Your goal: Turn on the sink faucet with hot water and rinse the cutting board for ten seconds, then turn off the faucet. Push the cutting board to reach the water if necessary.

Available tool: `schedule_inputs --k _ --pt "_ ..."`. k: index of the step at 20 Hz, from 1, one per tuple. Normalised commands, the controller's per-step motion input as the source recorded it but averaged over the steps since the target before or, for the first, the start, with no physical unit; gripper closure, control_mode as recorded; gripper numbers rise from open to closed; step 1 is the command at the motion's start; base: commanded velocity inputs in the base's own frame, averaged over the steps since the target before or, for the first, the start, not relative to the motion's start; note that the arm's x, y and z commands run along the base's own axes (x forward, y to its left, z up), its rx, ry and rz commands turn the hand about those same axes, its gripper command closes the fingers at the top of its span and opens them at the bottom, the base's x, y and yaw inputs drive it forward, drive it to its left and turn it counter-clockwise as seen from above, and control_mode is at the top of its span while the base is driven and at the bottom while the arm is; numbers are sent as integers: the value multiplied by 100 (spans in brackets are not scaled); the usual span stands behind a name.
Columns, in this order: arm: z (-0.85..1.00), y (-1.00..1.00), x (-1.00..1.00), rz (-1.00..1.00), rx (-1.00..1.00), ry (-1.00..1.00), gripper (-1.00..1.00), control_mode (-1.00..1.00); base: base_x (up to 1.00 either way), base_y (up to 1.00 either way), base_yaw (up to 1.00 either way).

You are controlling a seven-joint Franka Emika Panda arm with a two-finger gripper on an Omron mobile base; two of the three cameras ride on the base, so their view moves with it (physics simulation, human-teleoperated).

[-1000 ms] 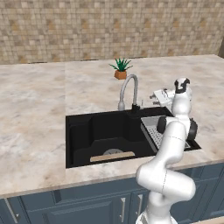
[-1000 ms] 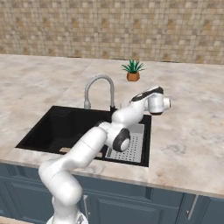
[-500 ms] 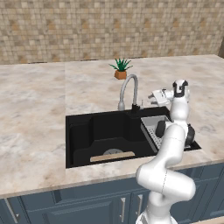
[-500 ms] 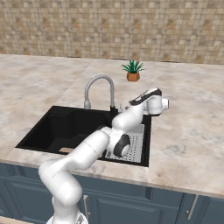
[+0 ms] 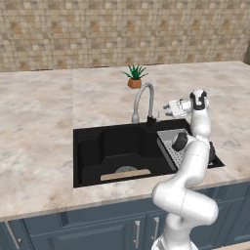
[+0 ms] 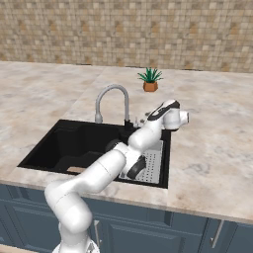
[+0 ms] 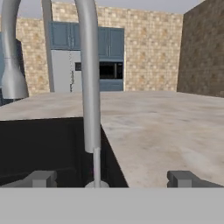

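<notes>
Step in hand, by my reading: the approach to the tall silver-grey gooseneck sink faucet, ahead of turning on hot water. No blue stream falls from the spout, so the water looks to be off and the rinse not begun.

Two-finger gripper hangs just right of the faucet's dark base, above the counter edge, touching nothing. Fingers spread wide, nothing between them. In the hand view the faucet's upright stem stands dead ahead and slightly left of centre between the dark finger tips.

Thin light-tan wooden cutting board lies flat on the floor of the large black recessed sink, at the front, by the round drain; well forward of the spout mouth.

Next move likely calls for closing in on the small side handle at the faucet base and swinging it toward hot. Handle is too small to make out clearly. Board may need pushing back under the spout.
</notes>
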Motion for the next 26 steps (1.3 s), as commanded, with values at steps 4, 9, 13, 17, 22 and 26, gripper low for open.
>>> schedule_inputs --k 4,9,13,17,22,26 --pt "-6 7 17 0 0 0 -100 -100 0 0 0" --pt "-4 17 10 0 0 0 -100 -100 0 0 0" --pt "-10 12 1 3 0 0 -100 -100 0 0 0" --pt "-9 17 0 7 0 0 -100 -100 0 0 0" --pt "-3 16 0 8 0 0 -100 -100 0 0 0" --pt "0 14 0 6 0 0 -100 -100 0 0 0"
